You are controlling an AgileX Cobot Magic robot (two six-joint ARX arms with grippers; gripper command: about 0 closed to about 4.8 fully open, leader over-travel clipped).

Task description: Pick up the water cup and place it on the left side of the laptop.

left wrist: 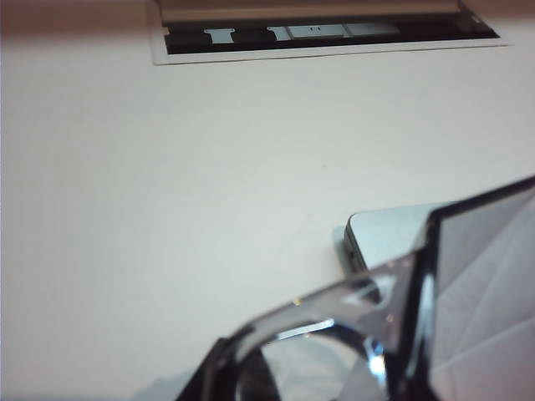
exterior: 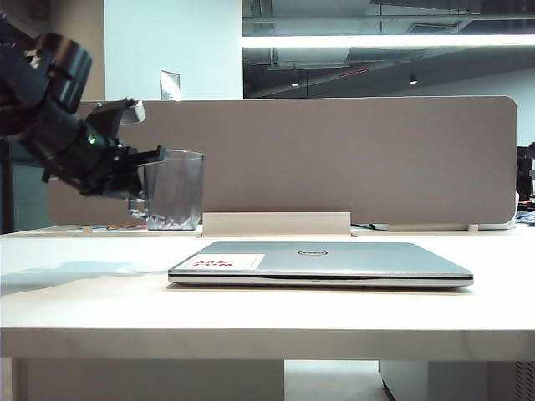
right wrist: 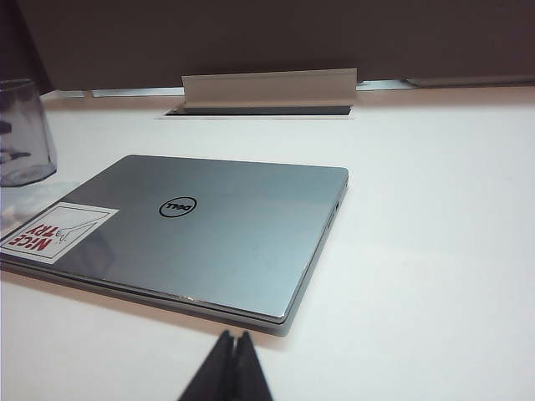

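Observation:
The water cup (exterior: 175,190), a clear grey-tinted faceted glass, hangs upright at the table's left, beyond the laptop's left end. It appears lifted off the tabletop. My left gripper (exterior: 142,171) is shut on its left side, reaching in from the left. In the left wrist view the cup (left wrist: 476,292) fills the near corner, in front of the laptop's corner (left wrist: 380,238). The closed silver laptop (exterior: 334,259) lies flat mid-table with its sticker at the left. The right wrist view shows the laptop lid (right wrist: 226,225), the cup (right wrist: 21,134) beyond it, and my right gripper (right wrist: 235,336) shut and empty just before the laptop's front edge.
A grey partition (exterior: 334,159) runs along the table's back edge. A raised white cable-slot cover (exterior: 276,224) stands behind the laptop, with the open slot (left wrist: 326,33) beneath it. Bare tabletop (exterior: 84,292) lies left of the laptop.

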